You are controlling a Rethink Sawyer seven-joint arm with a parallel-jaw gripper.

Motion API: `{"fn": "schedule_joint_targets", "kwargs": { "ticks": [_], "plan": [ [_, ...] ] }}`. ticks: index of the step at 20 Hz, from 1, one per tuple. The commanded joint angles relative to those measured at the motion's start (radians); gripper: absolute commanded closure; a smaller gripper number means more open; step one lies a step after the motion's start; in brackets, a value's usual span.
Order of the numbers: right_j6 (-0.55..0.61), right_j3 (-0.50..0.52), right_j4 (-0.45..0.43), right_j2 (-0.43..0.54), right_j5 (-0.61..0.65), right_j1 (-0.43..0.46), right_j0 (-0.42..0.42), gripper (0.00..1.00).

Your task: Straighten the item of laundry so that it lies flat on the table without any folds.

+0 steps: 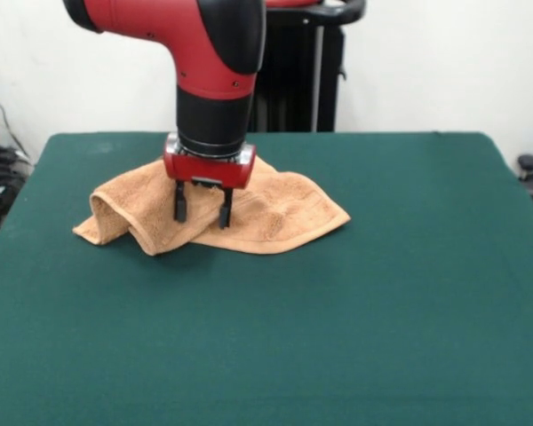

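Note:
The orange-tan towel lies rumpled on the green table, left of centre toward the far side. Its left part is folded over into a raised hump, and its right part lies flatter, ending in a corner. My gripper hangs straight down in front of the towel's middle, open, with its two dark fingers a short gap apart and nothing between them. The tips sit at about the height of the folded cloth; I cannot tell whether they touch it.
The red and black arm comes down over the towel's far edge and hides part of it. A black stand rises behind the table's far edge.

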Motion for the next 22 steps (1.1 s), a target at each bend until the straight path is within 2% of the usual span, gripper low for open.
{"fn": "schedule_joint_targets", "kwargs": {
  "ticks": [1, 2, 3, 11, 17, 22],
  "plan": [
    [0.161, 0.042, 0.036, 0.032, 0.01, 0.016, 0.013, 0.0],
    [0.161, 0.043, 0.036, 0.031, 0.01, 0.016, 0.013, 0.0],
    [0.162, 0.043, 0.036, 0.03, 0.01, 0.015, 0.014, 1.0],
    [0.168, 0.053, 0.038, 0.03, 0.003, 0.003, 0.014, 1.0],
    [0.146, 0.079, 0.041, 0.042, 0.039, -0.045, 0.004, 1.0],
    [0.143, 0.063, 0.036, 0.041, 0.033, -0.028, -0.002, 1.0]
  ]
}}
